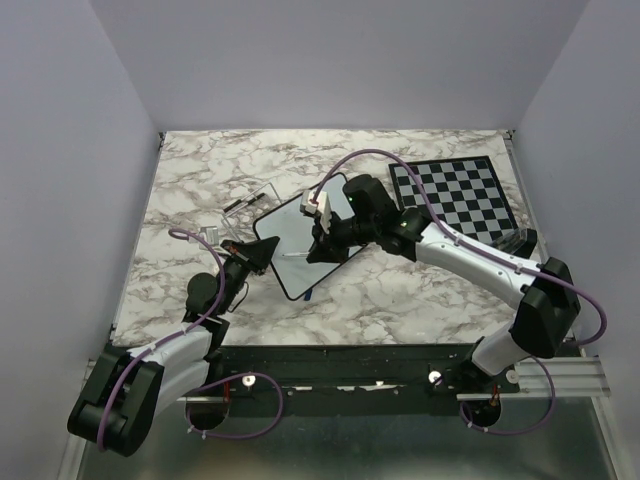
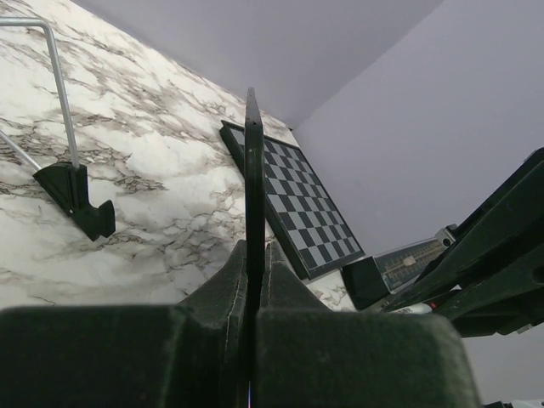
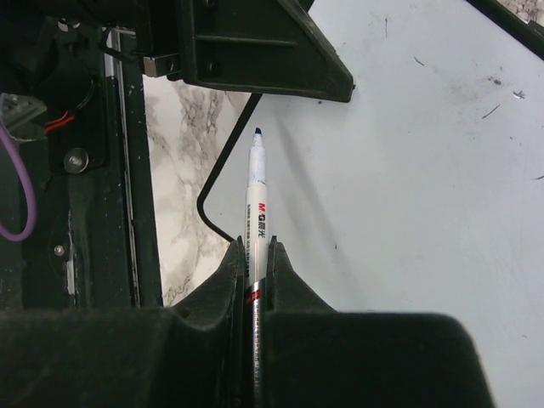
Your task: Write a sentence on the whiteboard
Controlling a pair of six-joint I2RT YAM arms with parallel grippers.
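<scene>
Two claws engaged: left claw (image 2: 253,255) pinching whiteboard (image 1: 285,270) edge, mid-table (image 1: 420,290); right claw (image 3: 253,255) clamped on marker (image 3: 257,183), tip near board's edge. Best: steady board, light pressure, slow strokes.

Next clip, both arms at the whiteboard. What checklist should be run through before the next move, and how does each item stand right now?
1. Marker clamped between the right fingers: ok.
2. Cap off, blue tip bare: ok.
3. Left fingers shut on the edge of the whiteboard: ok.
4. Tip touching the whiteboard: cannot tell; it is over the surface near the corner.
5. Surface around the tip free of lettering: ok, only a few small specks further off.
</scene>
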